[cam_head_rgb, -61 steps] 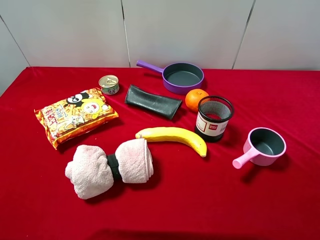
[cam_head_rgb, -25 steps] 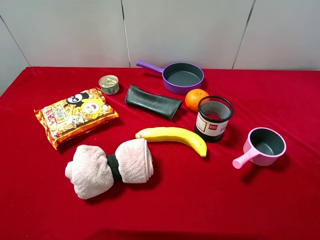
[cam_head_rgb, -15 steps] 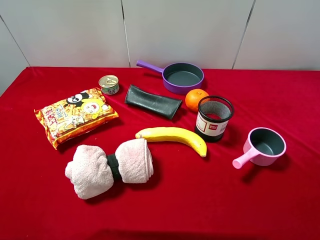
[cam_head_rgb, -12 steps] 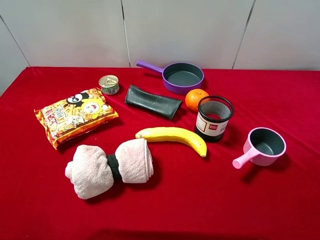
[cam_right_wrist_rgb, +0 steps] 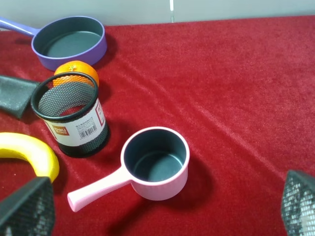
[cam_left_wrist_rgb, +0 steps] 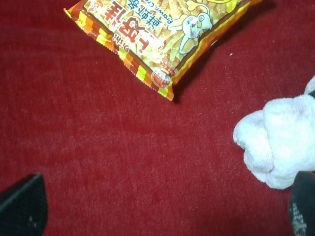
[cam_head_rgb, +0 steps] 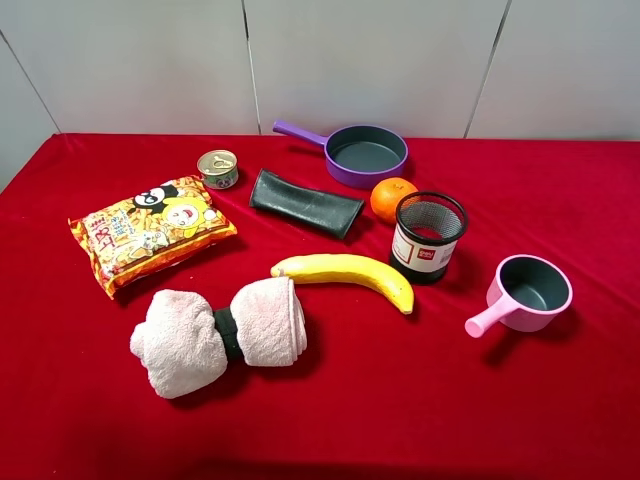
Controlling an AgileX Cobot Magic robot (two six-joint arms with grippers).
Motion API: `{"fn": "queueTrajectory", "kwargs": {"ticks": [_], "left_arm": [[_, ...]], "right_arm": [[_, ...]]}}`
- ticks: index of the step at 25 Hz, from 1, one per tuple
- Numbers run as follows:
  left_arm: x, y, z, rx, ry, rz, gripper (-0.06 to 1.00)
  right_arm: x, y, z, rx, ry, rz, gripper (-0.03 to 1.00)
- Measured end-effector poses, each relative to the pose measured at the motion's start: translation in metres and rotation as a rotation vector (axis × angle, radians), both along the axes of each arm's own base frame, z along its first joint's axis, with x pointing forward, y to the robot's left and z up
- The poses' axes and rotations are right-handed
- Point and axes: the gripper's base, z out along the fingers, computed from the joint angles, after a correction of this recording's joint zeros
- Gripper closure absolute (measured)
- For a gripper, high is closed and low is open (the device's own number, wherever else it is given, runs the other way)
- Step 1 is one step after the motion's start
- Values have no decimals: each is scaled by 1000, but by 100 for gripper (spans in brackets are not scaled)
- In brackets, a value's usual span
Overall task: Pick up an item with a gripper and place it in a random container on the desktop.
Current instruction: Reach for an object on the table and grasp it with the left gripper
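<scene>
the tin can [cam_head_rgb: 218, 168] is lying untouched at the far left of the table [cam_head_rgb: 400, 400], just behind the snack bag [cam_head_rgb: 150, 230]. the left fingers [cam_left_wrist_rgb: 22, 206] and right fingers [cam_right_wrist_rgb: 24, 206] are being held wide apart, with nothing gripped. judged from here, the can is best being approached from above by the left arm, its round wall straddled squarely. nothing is being carried in the mesh cup [cam_head_rgb: 428, 238], purple pan [cam_head_rgb: 366, 153] or pink saucepan [cam_head_rgb: 533, 291].

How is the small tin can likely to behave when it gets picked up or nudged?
The tin can looks like rigid metal, so it probably won't deform. Its smooth round wall may slip in a grip. Standing upright, short and wide, it seems unlikely to tip; on its side it would likely roll.
</scene>
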Motion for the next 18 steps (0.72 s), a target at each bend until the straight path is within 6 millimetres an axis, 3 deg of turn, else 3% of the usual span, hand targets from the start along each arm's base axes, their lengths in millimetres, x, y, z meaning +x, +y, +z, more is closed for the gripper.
{"fn": "queueTrajectory", "kwargs": {"ticks": [9,18], "left_arm": [[56,-8,6,48,47,0,-3],[104,-17,-5,54,42,-9,-3]], "right_arm": [[0,0,0,0,0,0,28],[0,0,0,0,0,0,28]]}}
